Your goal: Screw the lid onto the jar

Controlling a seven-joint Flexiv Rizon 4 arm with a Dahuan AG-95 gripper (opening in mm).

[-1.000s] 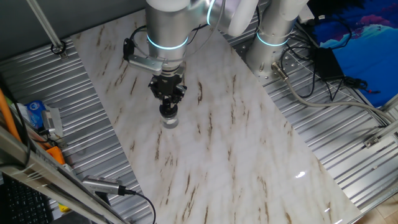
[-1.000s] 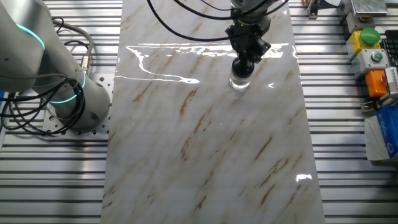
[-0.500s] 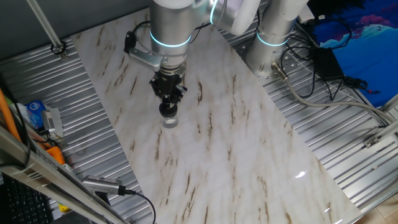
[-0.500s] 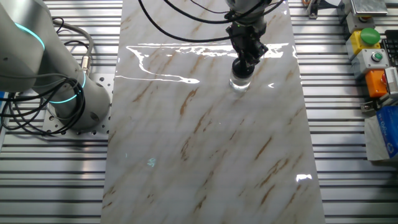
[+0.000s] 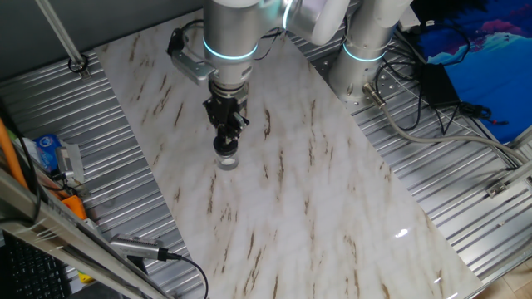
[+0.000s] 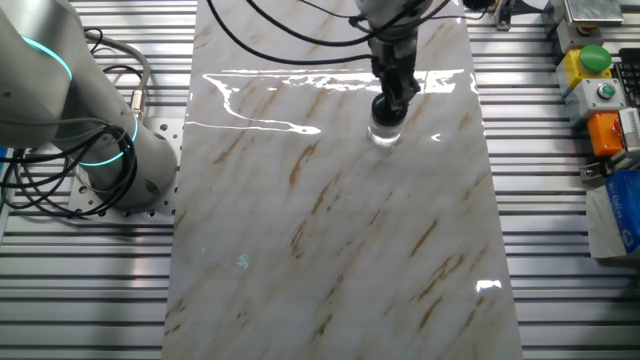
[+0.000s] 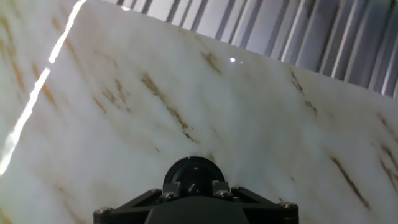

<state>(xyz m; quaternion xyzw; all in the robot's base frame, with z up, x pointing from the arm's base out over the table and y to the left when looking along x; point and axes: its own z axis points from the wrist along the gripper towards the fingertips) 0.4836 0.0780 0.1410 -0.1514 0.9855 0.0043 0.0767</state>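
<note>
The small clear glass jar (image 5: pixel 227 161) stands upright on the marble table, also seen in the other fixed view (image 6: pixel 384 134). The round black lid (image 5: pixel 224 146) sits on top of it; it shows too in the other fixed view (image 6: pixel 388 110) and at the bottom of the hand view (image 7: pixel 193 175). My gripper (image 5: pixel 224 143) points straight down and is shut on the lid, its black fingers on either side of it. In the hand view the jar is hidden under the lid.
The marble tabletop (image 5: pixel 283 199) is flanked by ribbed metal rails. The arm's own base (image 6: pixel 110 150) stands at one side. A button box (image 6: pixel 598 90) and packets (image 5: pixel 50 154) lie off the board. Cables (image 5: pixel 416 91) run near the arm's base.
The gripper has turned about its vertical axis with the lid in it; the wrist camera bracket swung round. The jar and lid stayed in the same spot.
</note>
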